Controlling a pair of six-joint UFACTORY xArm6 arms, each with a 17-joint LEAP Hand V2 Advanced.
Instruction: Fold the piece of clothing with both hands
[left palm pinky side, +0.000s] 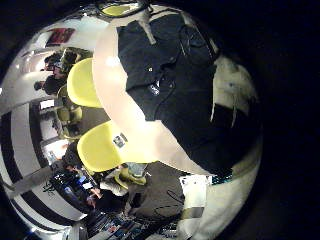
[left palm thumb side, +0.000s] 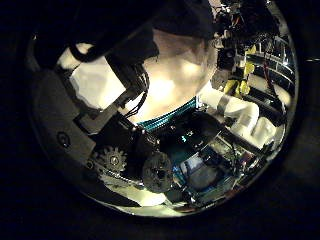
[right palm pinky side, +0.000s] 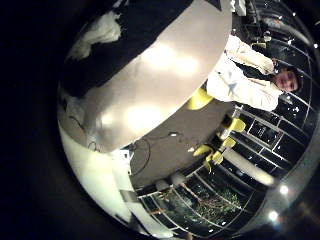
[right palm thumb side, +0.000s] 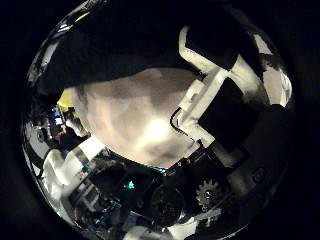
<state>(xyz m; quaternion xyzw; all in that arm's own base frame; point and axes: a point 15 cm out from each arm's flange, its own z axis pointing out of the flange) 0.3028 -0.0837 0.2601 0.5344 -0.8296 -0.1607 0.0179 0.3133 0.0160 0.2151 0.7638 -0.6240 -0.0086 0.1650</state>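
Note:
In the left little finger side palm view a dark garment (left palm pinky side: 170, 85) lies spread over much of a pale round table (left palm pinky side: 135, 110), seen from well above. In the left thumb side palm view the left hand (left palm thumb side: 125, 120) shows relaxed fingers over the bare table (left palm thumb side: 185, 70), holding nothing. The garment (right palm pinky side: 150, 20) also shows in the right little finger side palm view.
Several chairs (left palm pinky side: 100, 145) stand at the table's edge in the left little finger side palm view. The table rim (right palm pinky side: 150, 125) drops to the floor in the right little finger side palm view. Room clutter lies beyond the table (left palm thumb side: 245, 50).

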